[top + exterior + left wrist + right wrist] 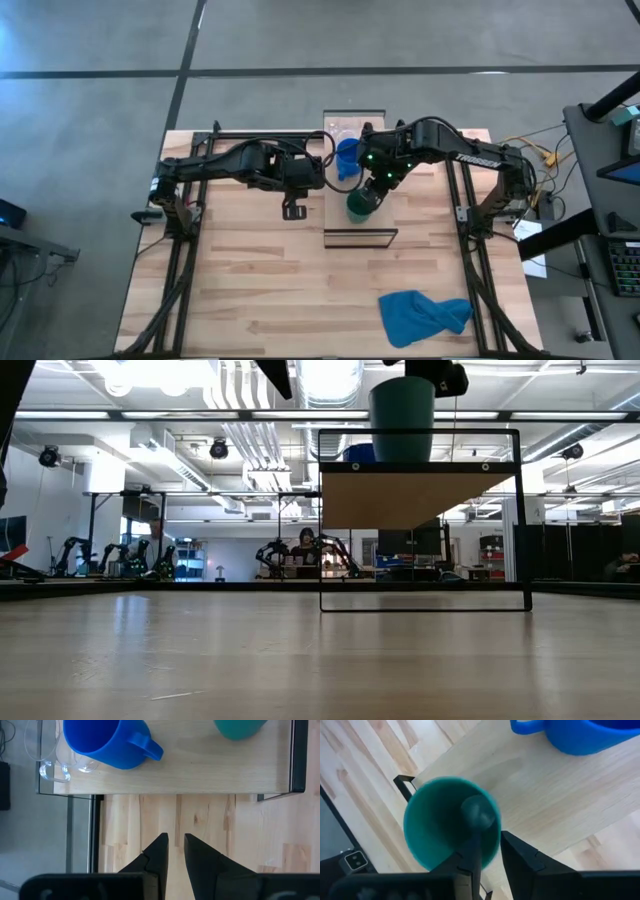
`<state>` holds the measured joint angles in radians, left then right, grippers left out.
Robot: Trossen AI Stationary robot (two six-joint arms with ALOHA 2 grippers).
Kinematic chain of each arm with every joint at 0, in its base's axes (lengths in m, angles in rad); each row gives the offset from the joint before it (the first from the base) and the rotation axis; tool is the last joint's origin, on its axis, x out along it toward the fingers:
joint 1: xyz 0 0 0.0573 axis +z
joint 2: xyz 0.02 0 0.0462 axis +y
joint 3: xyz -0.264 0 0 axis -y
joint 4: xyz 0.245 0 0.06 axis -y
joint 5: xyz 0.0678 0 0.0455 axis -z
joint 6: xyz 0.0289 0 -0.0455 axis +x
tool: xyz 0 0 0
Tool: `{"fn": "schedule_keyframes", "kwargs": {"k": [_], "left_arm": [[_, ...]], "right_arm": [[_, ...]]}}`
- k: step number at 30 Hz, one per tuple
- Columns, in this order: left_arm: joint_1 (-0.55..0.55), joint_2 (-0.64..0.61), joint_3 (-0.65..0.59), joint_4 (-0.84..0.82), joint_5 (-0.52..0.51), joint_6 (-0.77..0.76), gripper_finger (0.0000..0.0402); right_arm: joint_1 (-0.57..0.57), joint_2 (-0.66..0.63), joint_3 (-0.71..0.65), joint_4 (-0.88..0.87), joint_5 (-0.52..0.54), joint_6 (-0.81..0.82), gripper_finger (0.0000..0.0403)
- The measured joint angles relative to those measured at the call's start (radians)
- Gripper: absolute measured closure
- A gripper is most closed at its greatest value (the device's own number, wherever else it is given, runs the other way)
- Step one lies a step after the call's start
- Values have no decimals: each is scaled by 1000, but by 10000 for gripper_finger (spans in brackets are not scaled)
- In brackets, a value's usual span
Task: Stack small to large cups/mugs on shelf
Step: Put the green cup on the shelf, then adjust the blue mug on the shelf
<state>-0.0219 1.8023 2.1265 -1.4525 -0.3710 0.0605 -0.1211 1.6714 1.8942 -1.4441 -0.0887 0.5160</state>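
Note:
The shelf [372, 222] stands mid-table, a light board in a dark frame. On its far part sit the tiny clear cup [343, 130] and, nearer, the blue mug [347, 158], which is upright with its handle [147, 747] toward the table's near edge. My right gripper [375, 190] is closing on the dark green cup [360, 205] over the board's near part. In the low view the green cup [402, 420] is upright at board height. My left gripper [293, 210] hovers over the table left of the shelf, its fingers open by a narrow gap. My right gripper [492, 827] straddles the green cup's rim [490, 847], one finger [476, 815] inside the cup and the other [520, 855] outside. It comes from above, slanting in from the table's right. The cup is upright; whether its base rests on the board I cannot tell.
A crumpled blue cloth [425, 313] lies near the table's near right corner. Dark rails of the arm frames [185, 250] run along the table's left and right sides. Bare wood shows between the shelf and the near edge.

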Motion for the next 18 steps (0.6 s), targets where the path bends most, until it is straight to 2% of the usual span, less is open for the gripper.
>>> {"fn": "schedule_keyframes", "kwargs": {"k": [4,8,10,14,18], "left_arm": [[0,0,0,0,0,-1,354],[0,0,0,1,0,-1,354],[0,0,0,3,0,-1,354],[-1,0,0,7,0,-1,354],[-1,0,0,14,-1,-1,354]], "right_arm": [[0,0,14,10,3,-12,341],[0,0,92,12,15,-76,344],[0,0,136,15,99,-119,344],[-10,-1,188,42,353,-192,344],[-50,-1,185,83,357,-239,361]]}}
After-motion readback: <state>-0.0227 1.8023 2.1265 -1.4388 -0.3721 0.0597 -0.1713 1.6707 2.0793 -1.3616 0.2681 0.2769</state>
